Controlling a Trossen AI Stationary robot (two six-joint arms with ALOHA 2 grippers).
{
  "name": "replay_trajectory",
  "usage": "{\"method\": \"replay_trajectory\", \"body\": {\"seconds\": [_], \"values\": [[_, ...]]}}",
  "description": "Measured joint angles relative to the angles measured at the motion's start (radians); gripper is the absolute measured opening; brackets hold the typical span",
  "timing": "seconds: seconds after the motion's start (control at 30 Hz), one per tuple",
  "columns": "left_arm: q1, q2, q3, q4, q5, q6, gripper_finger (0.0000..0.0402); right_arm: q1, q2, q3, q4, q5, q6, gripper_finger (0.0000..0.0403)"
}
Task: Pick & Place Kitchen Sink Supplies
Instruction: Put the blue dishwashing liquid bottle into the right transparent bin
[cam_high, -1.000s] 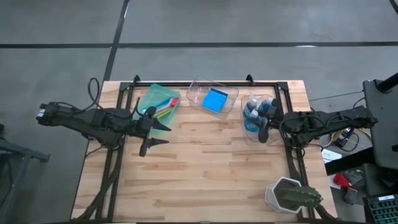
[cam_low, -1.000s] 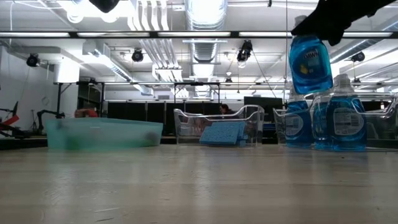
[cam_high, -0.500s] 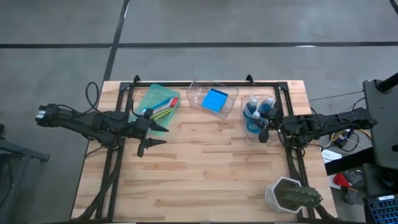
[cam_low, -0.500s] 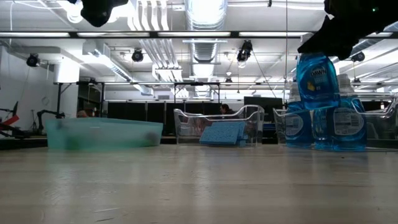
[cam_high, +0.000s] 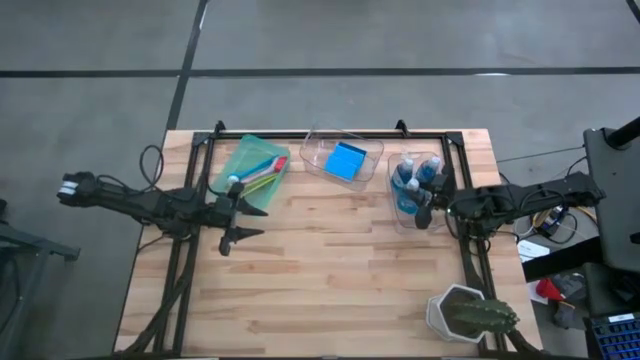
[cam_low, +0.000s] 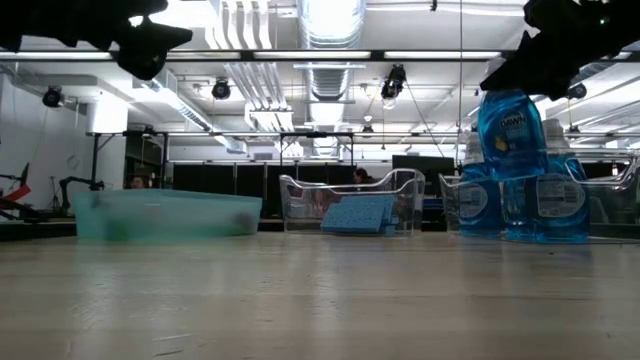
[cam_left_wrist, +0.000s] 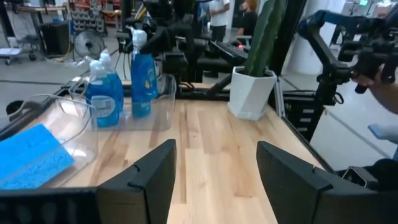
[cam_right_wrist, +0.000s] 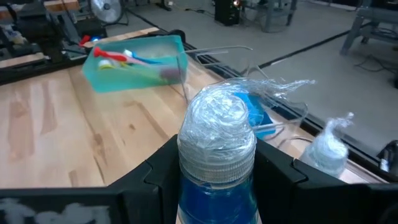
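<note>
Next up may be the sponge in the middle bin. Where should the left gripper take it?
Come from above: the clear bin is open-topped and walled. The sponge sits propped at a tilt, so close the left gripper across its short sides. The right gripper holds a bottle.

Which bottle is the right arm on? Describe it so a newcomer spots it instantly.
Find the clear plastic bin at the table's far right. Blue-liquid bottles stand in it; the held blue dish-soap bottle is the raised one, its cap between the right gripper jaws.
</note>
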Motion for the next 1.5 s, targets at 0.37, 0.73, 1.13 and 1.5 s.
{"method": "replay_trajectory", "body": {"seconds": [0.37, 0.73, 1.13, 1.5], "values": [[0.000, -0.076, -0.097, 0.007, -0.007, 0.068, 0.0218, 0.081, 0.000, -0.108, 0.131, 0.143, 0.023, 0.0145], [0.000, -0.120, -0.209, 0.138, -0.016, 0.057, 0.0218, 0.096, 0.002, -0.239, 0.250, 0.207, 0.029, 0.0145], [0.000, -0.161, -0.358, 0.268, -0.017, 0.063, 0.0218, 0.095, 0.002, -0.310, 0.292, 0.207, 0.029, 0.0145], [0.000, -0.160, -0.360, 0.259, -0.017, 0.060, 0.0218, 0.095, 0.000, -0.353, 0.309, 0.206, 0.033, 0.0169]]}}
